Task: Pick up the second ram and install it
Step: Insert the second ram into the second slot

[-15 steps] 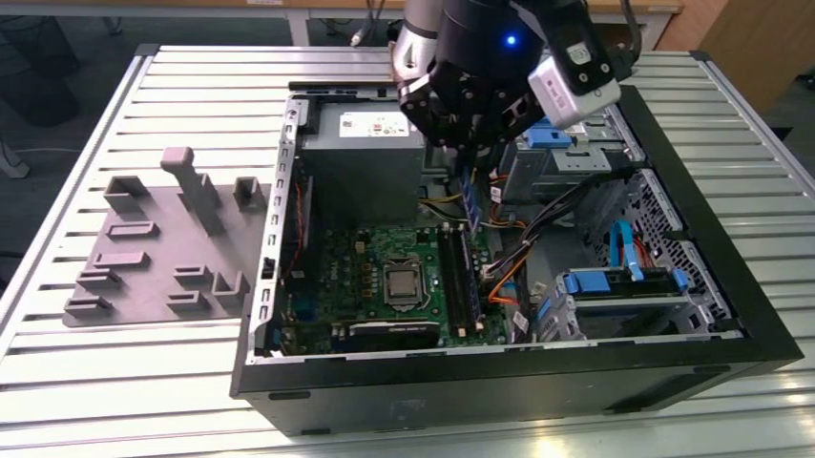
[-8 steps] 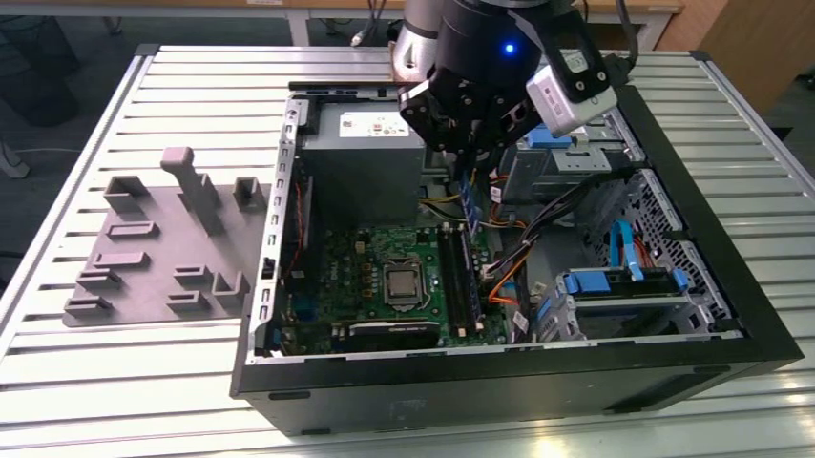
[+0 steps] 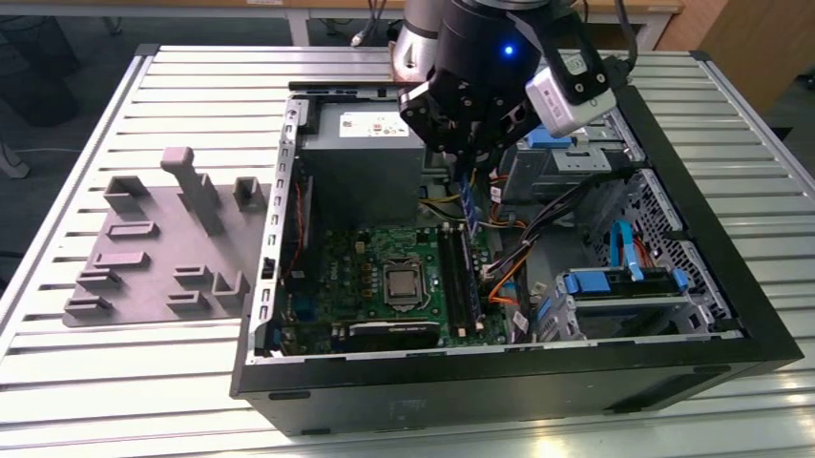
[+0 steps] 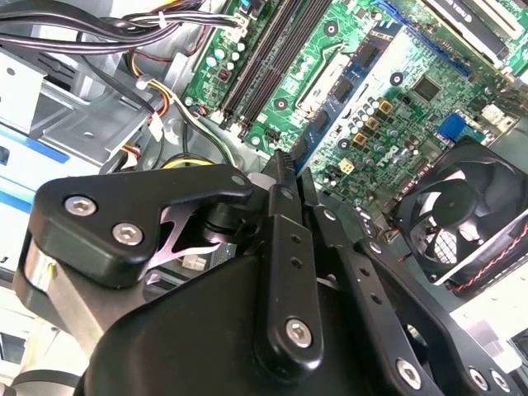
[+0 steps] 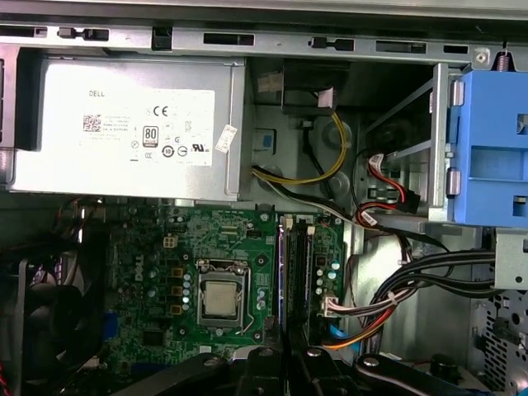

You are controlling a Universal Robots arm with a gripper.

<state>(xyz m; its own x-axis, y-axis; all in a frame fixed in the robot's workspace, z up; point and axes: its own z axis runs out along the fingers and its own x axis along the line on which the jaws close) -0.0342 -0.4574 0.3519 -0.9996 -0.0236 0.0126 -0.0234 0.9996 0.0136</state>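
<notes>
Hanging under gripper [image 3: 474,164]: 2nd ram [image 3: 469,205]

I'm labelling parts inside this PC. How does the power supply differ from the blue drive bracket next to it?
Colour: the power supply is a plain grey box, while the drive bracket is bright blue.
Markings: the power supply carries a large white label, and the bracket shows none.
Shape: in the first wrist view the power supply looks much wider than the bracket.
Shared: both sit inside the case, along the same wall, beyond the motherboard.

Fixture plate [image 3: 153,258] on table [image 3: 76,382], computer case [image 3: 713,315] at exterior view's right
</notes>
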